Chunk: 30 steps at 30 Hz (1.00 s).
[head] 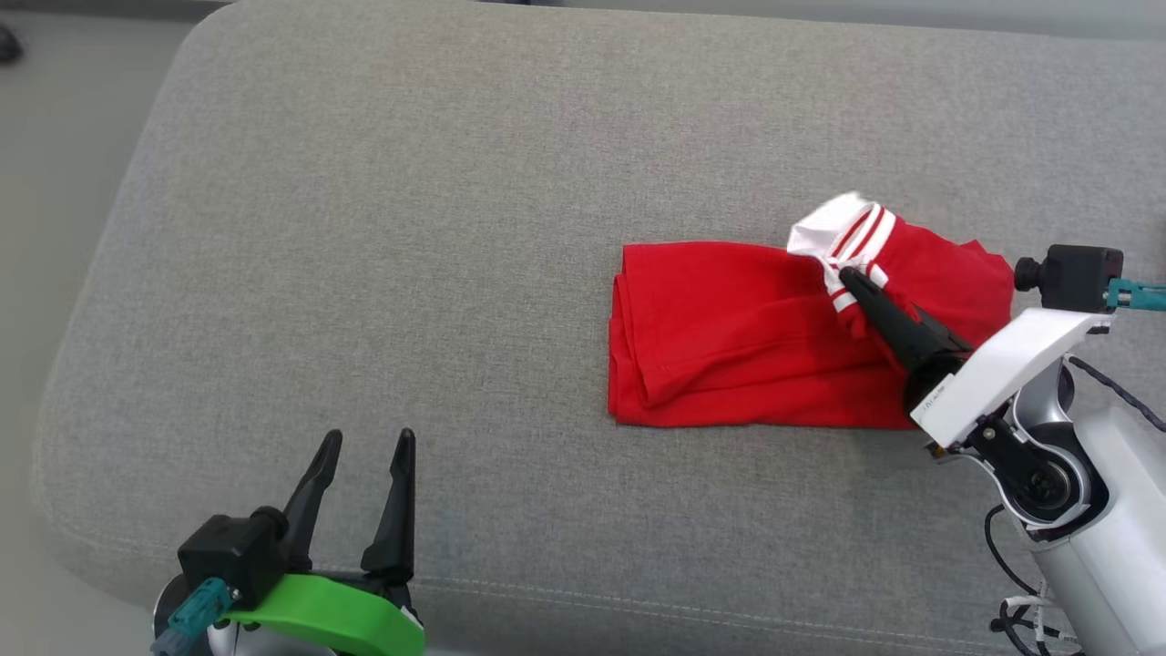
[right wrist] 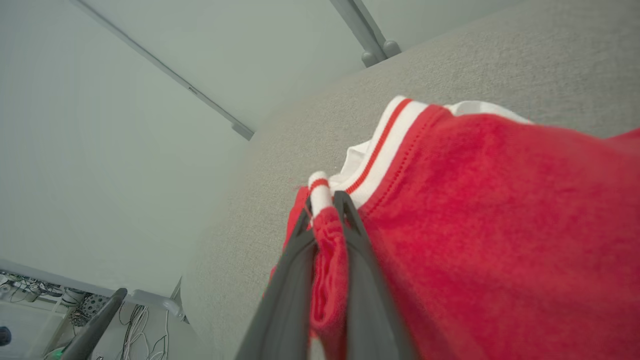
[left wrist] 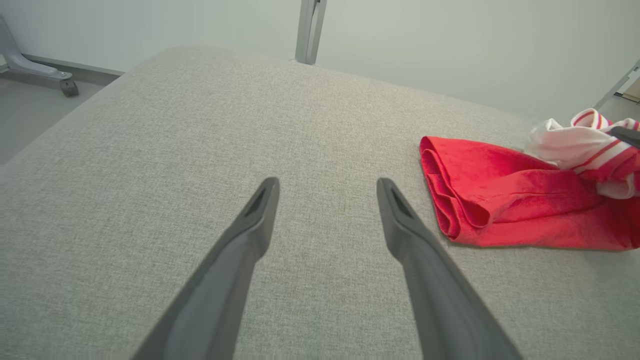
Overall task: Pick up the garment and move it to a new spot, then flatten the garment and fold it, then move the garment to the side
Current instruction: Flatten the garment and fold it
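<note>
On cushion (head: 364, 228) — garment (head: 729, 337), right tool (head: 849, 276) clamped

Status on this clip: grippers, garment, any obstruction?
Left gripper, jaws open, over grey fabric cushion. Right gripper, jaws shut on white-striped trim of folded red garment. Nothing in the way.

Quick count: 1 garment (head: 729, 337), red w/ white striped trim, right at the tips of the right end effector (head: 847, 275). 2 end effectors total incl. the left end effector (head: 369, 439), 2 dark fingers (head: 398, 497) each, so 4. 1 grey cushion (head: 364, 228) under both. 1 metal post (left wrist: 310, 30) well beyond the left one's tips.
</note>
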Tool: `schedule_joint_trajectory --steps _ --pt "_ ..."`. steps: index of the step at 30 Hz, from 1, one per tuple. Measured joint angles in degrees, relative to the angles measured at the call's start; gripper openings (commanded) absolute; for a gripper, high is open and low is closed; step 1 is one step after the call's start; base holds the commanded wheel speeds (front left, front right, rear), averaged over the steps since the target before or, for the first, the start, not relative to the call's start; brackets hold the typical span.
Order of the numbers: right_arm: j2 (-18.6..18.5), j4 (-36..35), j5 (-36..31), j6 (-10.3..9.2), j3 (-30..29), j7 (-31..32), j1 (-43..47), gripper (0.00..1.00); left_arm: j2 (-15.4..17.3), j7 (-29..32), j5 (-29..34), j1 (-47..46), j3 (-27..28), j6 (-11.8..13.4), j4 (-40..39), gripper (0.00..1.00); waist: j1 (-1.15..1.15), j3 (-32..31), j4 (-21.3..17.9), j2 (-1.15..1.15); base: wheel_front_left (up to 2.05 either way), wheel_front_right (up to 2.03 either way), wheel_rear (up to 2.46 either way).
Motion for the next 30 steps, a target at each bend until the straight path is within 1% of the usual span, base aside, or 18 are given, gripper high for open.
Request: schedule_joint_trajectory --steps 5,7,10,12,21,25,27,28,29,30 --pt "0.00 -2.09 -1.00 0.00 1.85 2.07 0.02 0.00 -0.92 -0.45 -0.48 -0.02 -1.11 -0.26 0.91 1.00 0.00 -0.34 2.11 0.00 0.00 0.00 0.00" --pt "0.01 -2.88 -1.08 0.00 2.88 3.09 0.01 0.00 -1.31 -0.51 -0.48 -0.07 -1.49 -0.74 1.23 1.00 0.00 -0.36 3.03 0.00 0.00 0.00 0.00" --pt "0.11 -3.64 -1.55 0.00 4.38 4.47 0.01 0.00 -1.49 -0.96 -0.48 -0.24 -1.64 -0.76 1.92 1.00 0.00 -0.29 4.45 0.00 0.00 0.00 0.00" --pt "0.21 -4.11 -1.75 0.00 5.24 5.16 0.01 0.00 -1.60 -1.01 -0.48 -0.64 -1.76 -1.25 2.42 1.00 0.00 -0.23 5.42 0.00 0.00 0.00 0.00" --pt "1.22 -4.58 -2.08 -0.10 7.62 7.54 0.03 0.00 -2.48 -2.04 -0.58 -1.76 -2.21 -1.86 4.37 1.00 0.00 -0.11 9.60 0.00 0.00 0.00 0.00" --pt "1.91 -4.83 -2.15 -0.20 8.42 8.24 0.03 0.00 -2.52 -2.70 -0.59 -1.75 -1.68 -1.91 4.80 1.00 0.00 -0.34 10.77 0.00 0.00 0.00 0.00" --pt "2.08 -4.88 -2.43 -0.74 8.45 8.26 0.03 0.00 -2.52 -2.71 -0.66 -1.75 -1.54 -1.91 5.00 1.00 0.00 -0.51 10.92 0.00 0.00 0.00 0.00" --pt "1.94 -4.90 -2.74 -1.12 8.46 8.47 0.03 0.18 -2.52 -2.81 -0.67 -1.75 -1.53 -1.91 5.11 1.00 0.00 -0.55 10.93 0.00 0.00 0.00 0.00" --pt "1.80 -4.89 -3.00 -1.14 8.46 8.56 0.03 0.13 -2.52 -3.04 -0.70 -1.75 -1.51 -1.91 5.22 1.00 0.00 -0.56 10.91 0.00 0.00 0.00 0.00" --pt "1.76 -4.89 -3.02 -1.14 8.50 8.65 0.03 0.02 -2.52 -3.23 -0.76 -1.75 -1.43 -1.91 5.30 1.00 0.00 -0.57 10.85 0.00 0.00 0.00 0.00"
